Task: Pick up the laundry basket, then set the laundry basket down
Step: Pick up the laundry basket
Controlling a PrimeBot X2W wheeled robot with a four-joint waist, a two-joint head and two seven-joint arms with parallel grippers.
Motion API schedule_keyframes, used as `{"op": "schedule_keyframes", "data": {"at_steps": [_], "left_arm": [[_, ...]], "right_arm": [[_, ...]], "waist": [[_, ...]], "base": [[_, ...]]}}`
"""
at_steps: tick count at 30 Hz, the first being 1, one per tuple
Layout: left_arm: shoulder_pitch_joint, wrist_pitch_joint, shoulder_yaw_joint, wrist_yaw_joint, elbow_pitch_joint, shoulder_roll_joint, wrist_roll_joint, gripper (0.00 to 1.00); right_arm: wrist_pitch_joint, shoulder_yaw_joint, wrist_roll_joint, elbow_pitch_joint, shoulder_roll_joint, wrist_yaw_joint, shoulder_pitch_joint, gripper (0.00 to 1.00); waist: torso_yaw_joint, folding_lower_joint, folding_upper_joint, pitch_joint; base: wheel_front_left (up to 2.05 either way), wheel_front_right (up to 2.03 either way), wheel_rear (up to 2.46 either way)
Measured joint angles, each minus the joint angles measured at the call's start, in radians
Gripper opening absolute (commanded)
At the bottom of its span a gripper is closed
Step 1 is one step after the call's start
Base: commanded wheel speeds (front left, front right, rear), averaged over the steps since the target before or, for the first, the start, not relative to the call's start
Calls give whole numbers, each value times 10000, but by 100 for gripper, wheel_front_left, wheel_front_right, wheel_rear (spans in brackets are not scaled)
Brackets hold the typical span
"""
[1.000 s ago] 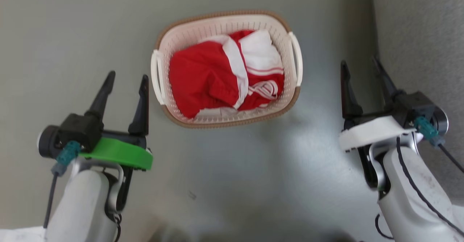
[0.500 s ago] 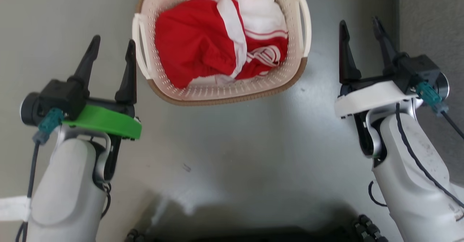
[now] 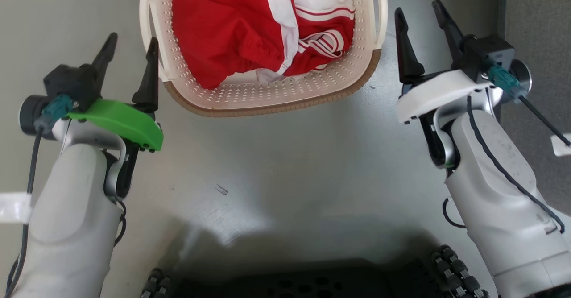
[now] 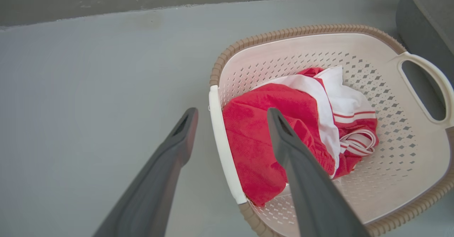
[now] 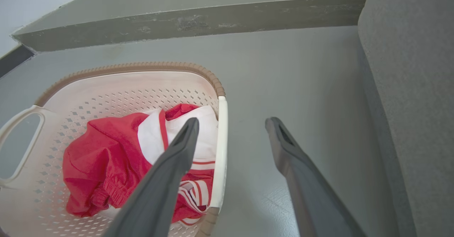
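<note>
Laundry basket [image 3: 276, 95] stands on the grey floor [image 3: 285, 164], between the two grippers.
Red-and-white clothes [image 3: 223, 35] lie inside it. The left gripper [image 3: 132, 39] and right gripper [image 3: 417, 8] are both spread wide, holding nothing. In each wrist view the fingers frame a white handle: left handle [image 4: 223, 152], right handle [image 5: 221, 141].

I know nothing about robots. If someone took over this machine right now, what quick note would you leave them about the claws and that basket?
Left claw: open, by the left handle of the laundry basket, gripping nothing.
Right claw: open, by the right handle, gripping nothing.
Basket: on the grey floor between both claws, red and white clothing inside.
Done: claws brought alongside both handles.
Left: close on the handles, lift, set down.
</note>
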Motion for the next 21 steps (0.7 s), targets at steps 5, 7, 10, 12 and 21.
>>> {"op": "schedule_keyframes", "data": {"at_steps": [5, 7, 10, 12, 21], "left_arm": [[-477, 332, -184, -140, 777, -42, -203, 100], [-687, 470, -228, -203, 1066, -42, -263, 100], [-997, 685, -293, -232, 1482, -44, -351, 100], [-1180, 788, -337, -276, 1735, -44, -393, 100], [-2319, 1323, -604, -364, 2746, -61, -744, 100]], "right_arm": [[111, 81, 117, 830, 54, 142, -461, 100], [171, 132, 226, 1127, 81, 205, -693, 100], [276, 278, 343, 1559, 111, 270, -1053, 100], [330, 387, 368, 1862, 132, 360, -1276, 100], [786, 800, 648, 3168, 167, 617, -2344, 100]], "waist": [[-58, 0, 0, 108], [-73, 0, 0, 137], [-102, 0, 0, 173], [-126, 0, 0, 195], [-224, 0, 0, 311]], "base": [[0, 0, 0], [0, 0, 0], [0, 0, 0], [0, 0, 0], [0, 0, 0]]}}
